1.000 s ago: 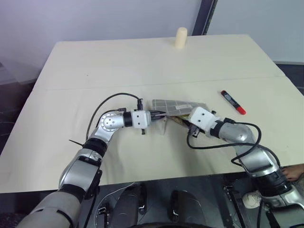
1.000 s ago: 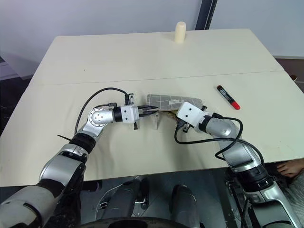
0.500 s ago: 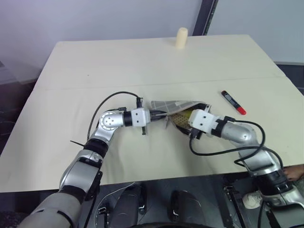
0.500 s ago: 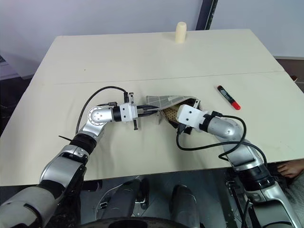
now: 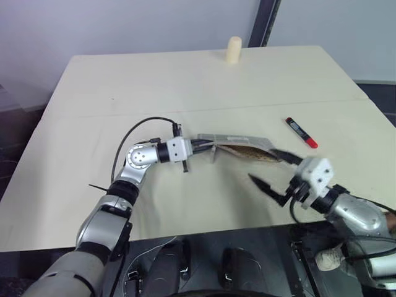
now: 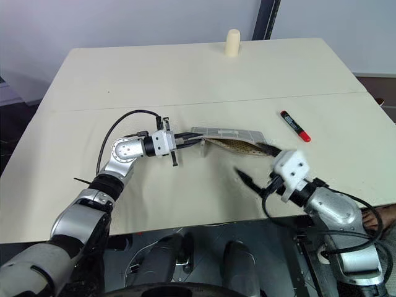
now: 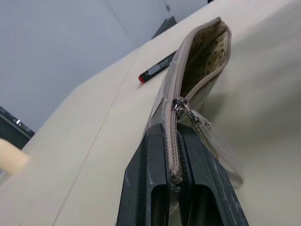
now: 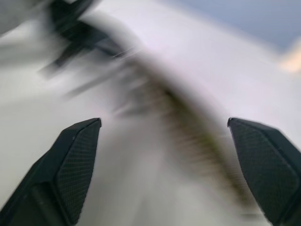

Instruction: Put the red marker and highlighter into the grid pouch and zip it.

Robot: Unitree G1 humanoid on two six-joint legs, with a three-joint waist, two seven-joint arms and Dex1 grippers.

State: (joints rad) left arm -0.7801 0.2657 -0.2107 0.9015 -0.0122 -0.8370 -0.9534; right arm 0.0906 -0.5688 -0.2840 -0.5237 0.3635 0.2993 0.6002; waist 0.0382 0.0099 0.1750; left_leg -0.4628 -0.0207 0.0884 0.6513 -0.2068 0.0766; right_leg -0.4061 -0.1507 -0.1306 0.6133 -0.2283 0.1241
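**Pouch held open at one end; contents not confirmed**

The grid pouch [image 5: 238, 147] is gripped at its zipper end by the left end effector [image 5: 207, 147], whose fingers [image 7: 155, 179] are pressed together on the zipper seam. The pouch mouth gapes, showing a dotted lining; what lies deeper inside cannot be made out, and the highlighter cannot be identified. The right end effector [image 5: 273, 170] is seen just beside the pouch, clear of it, its fingers [image 8: 70, 165] spread wide and empty. Its wrist view is heavily smeared. The red marker [image 5: 301, 132] lies on the worktop [image 5: 185, 80], apart from the pouch. A pale cylinder [image 5: 233, 49] stands at the far edge.
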